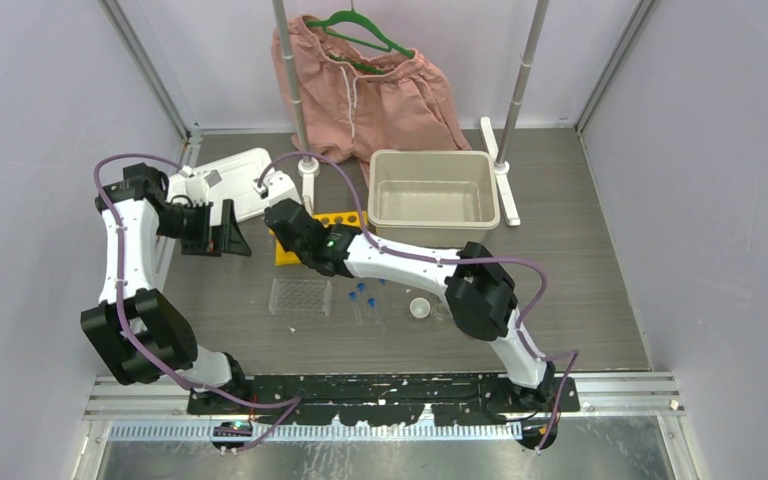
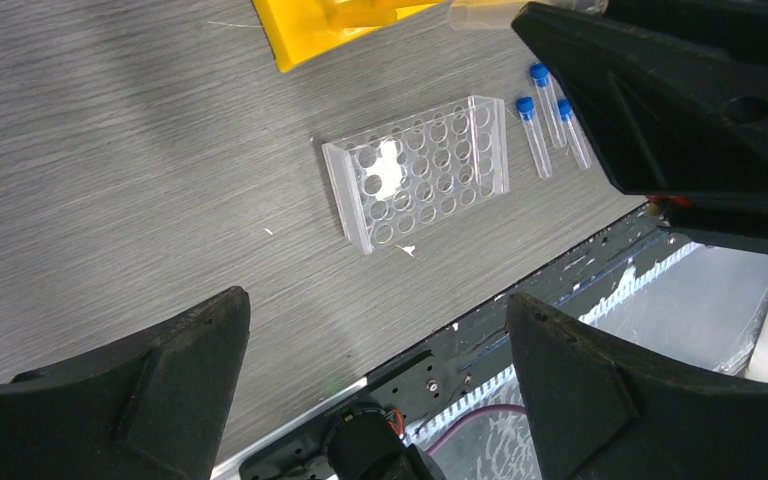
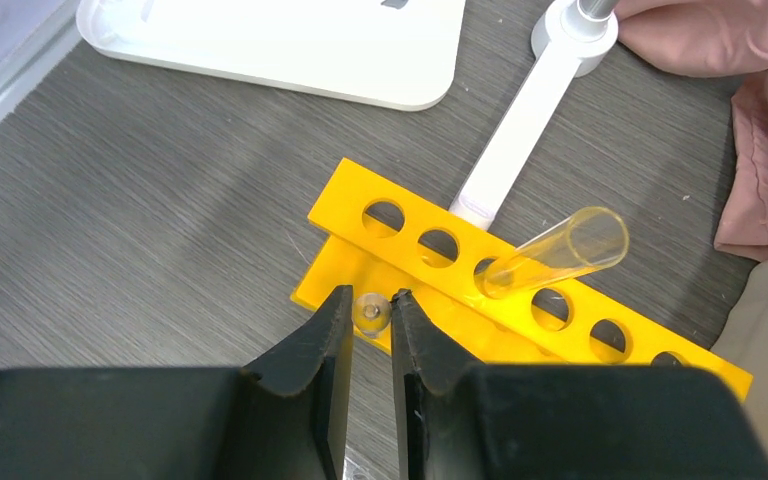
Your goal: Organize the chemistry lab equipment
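Grey table [image 1: 580, 300]: yellow rack [image 1: 286, 250] before pink shorts [image 1: 380, 90]

From above, the right arm [image 1: 400, 258] is covering the middle of the yellow holed tube rack [image 1: 345, 218]. At that rack's end the right gripper [image 3: 371, 305] is pinching a clear round thing [image 3: 370, 313] too small to identify. The left wrist view is cropping the rack.

You face pale lilac walls [image 1: 30, 90] on three sides. Your work surface: grey wood-grain tabletop [image 1: 580, 300], evenly lit. Two metal poles [image 1: 525, 60] rise at back; aluminium rail [image 1: 620, 385] along near edge.
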